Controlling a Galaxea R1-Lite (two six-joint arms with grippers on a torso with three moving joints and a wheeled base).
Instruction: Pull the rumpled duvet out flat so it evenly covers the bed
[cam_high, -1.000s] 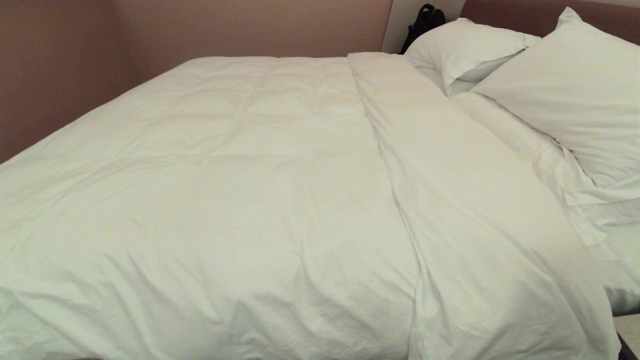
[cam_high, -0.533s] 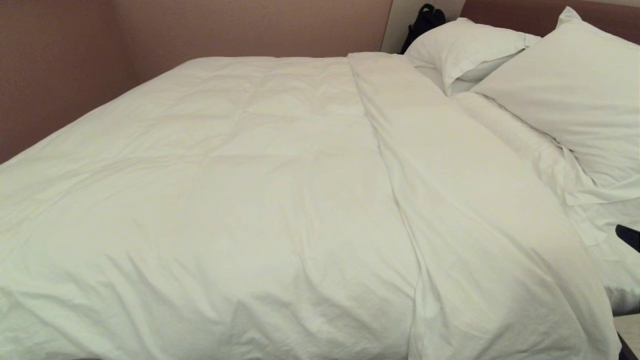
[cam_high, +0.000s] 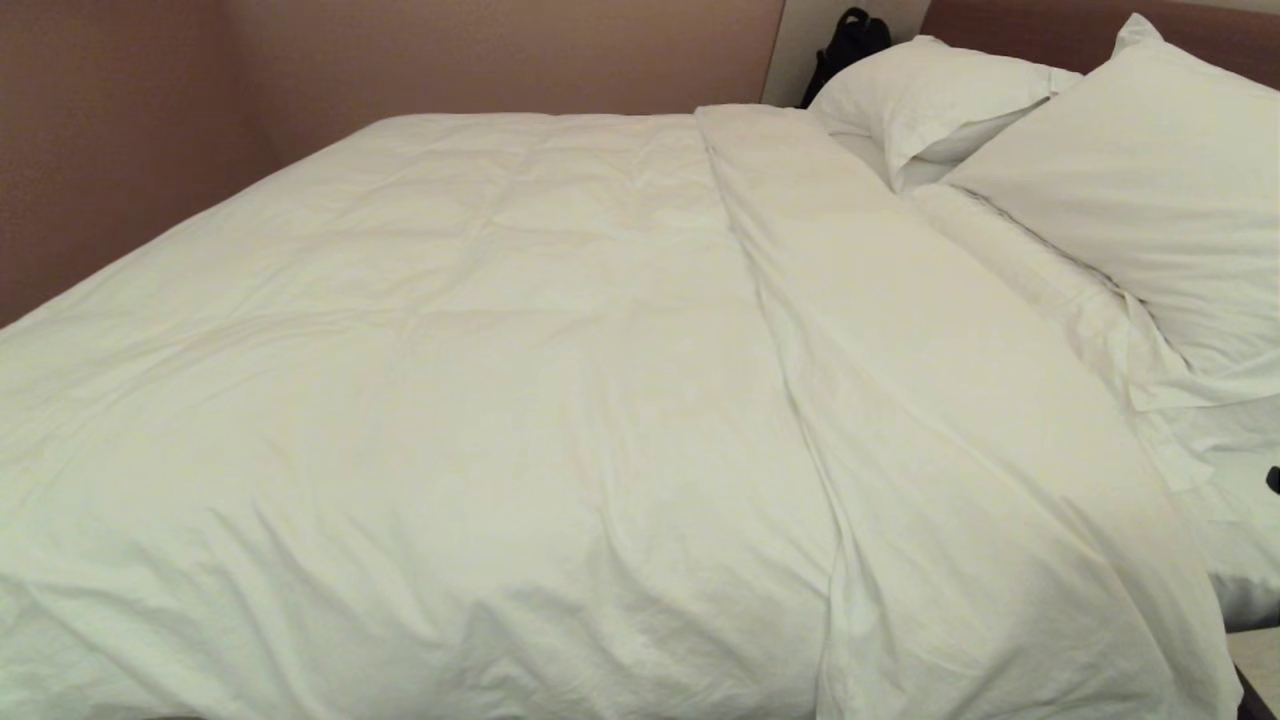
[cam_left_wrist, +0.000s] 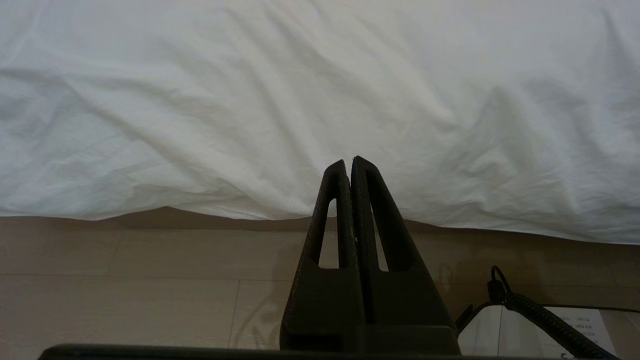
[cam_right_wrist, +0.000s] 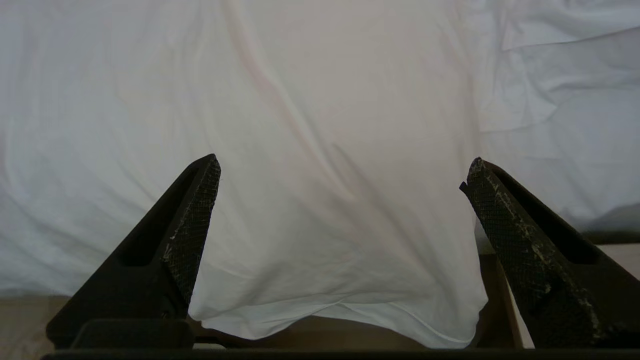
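Observation:
The puffy white duvet (cam_high: 500, 380) lies spread over the bed (cam_high: 1240, 560), with a wide band (cam_high: 900, 350) folded back near the two pillows (cam_high: 1150, 190). My right gripper (cam_right_wrist: 344, 165) stands open in front of the duvet's hanging corner (cam_right_wrist: 340, 280), its fingers apart on either side and nothing between them. Only a dark sliver of it (cam_high: 1274, 480) shows at the right edge of the head view. My left gripper (cam_left_wrist: 348, 162) is shut and empty, low over the floor, just short of the duvet's hanging edge (cam_left_wrist: 250, 150).
A pinkish wall (cam_high: 120, 150) runs along the bed's far side. The reddish headboard (cam_high: 1030, 30) stands behind the pillows, with a dark bag (cam_high: 848, 40) beside it. Pale wood floor (cam_left_wrist: 125, 300) lies below the hanging edge; a coiled cable (cam_left_wrist: 540, 315) hangs by my left gripper.
A dark tip of my right gripper came in at the head view's right edge, then drew back until only a sliver shows. The duvet has not moved.

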